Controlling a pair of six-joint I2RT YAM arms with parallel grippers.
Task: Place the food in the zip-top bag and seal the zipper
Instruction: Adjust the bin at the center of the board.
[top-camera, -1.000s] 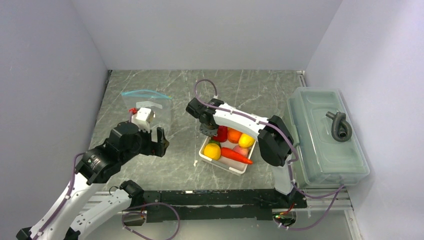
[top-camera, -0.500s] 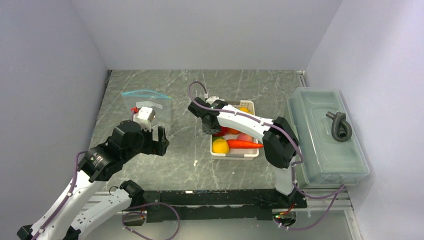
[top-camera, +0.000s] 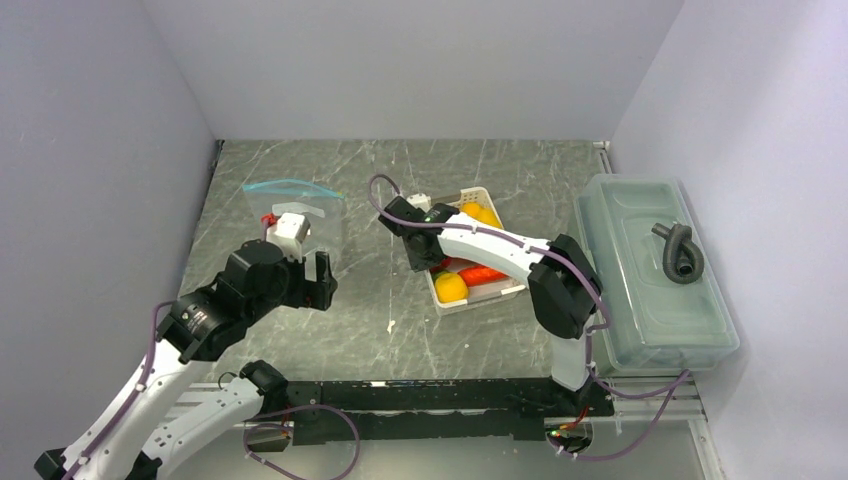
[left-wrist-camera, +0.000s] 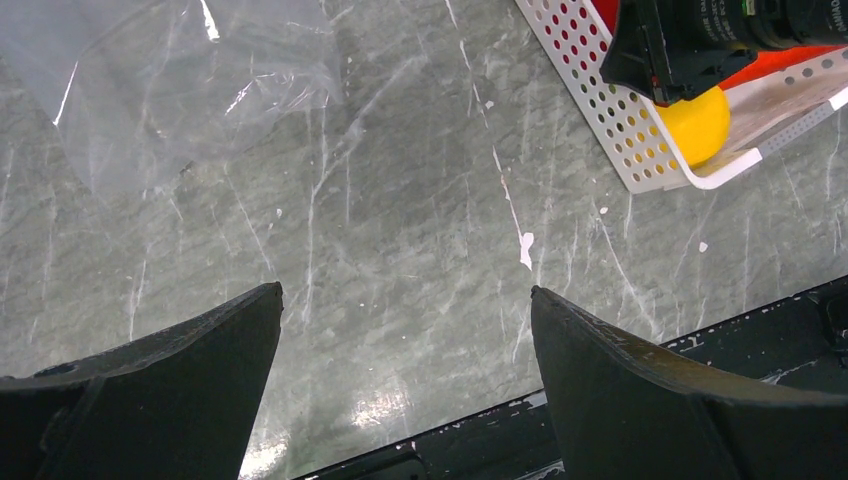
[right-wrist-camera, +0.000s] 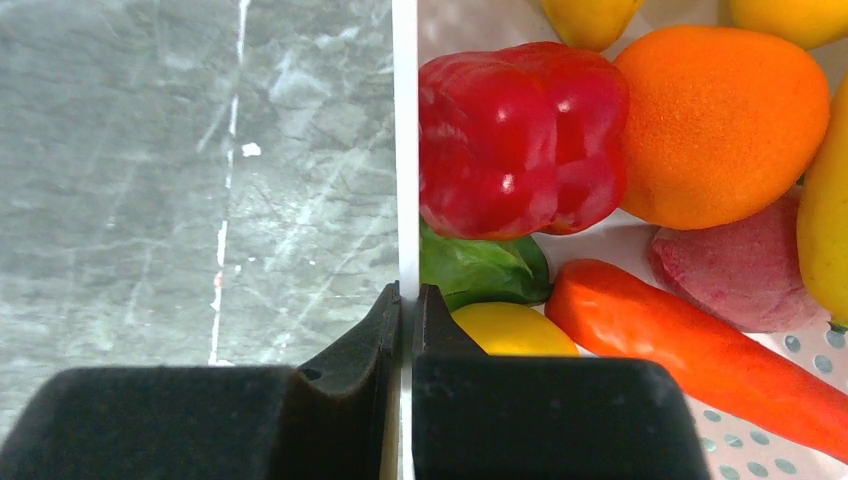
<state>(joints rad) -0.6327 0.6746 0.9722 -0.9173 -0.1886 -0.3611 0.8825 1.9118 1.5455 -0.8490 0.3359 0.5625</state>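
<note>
The white rim of the perforated basket (right-wrist-camera: 405, 150) is gripped between the clenched fingers of the right end effector (right-wrist-camera: 407, 300), near the middle of the worktop (top-camera: 500, 170). The food (top-camera: 478, 274) lies inside it: a red pepper (right-wrist-camera: 520, 135), an orange (right-wrist-camera: 725, 125), a carrot (right-wrist-camera: 700, 350) and a small green piece (right-wrist-camera: 480, 268). These are judged light, rigid and glossy, so slipping from the pads is to be expected. The carrot would best be taken across its middle and the pepper across its lobes. The zip-top bag (top-camera: 295, 210) is spread flat toward the far left corner, its zipper (top-camera: 290, 185) on the far side. It is judged limp and crinkly (nothing is seen inside it) and would best be lifted by one lip just below the strip. The left end effector (left-wrist-camera: 405, 295) hangs released and empty over bare worktop on the bag's near side
</note>
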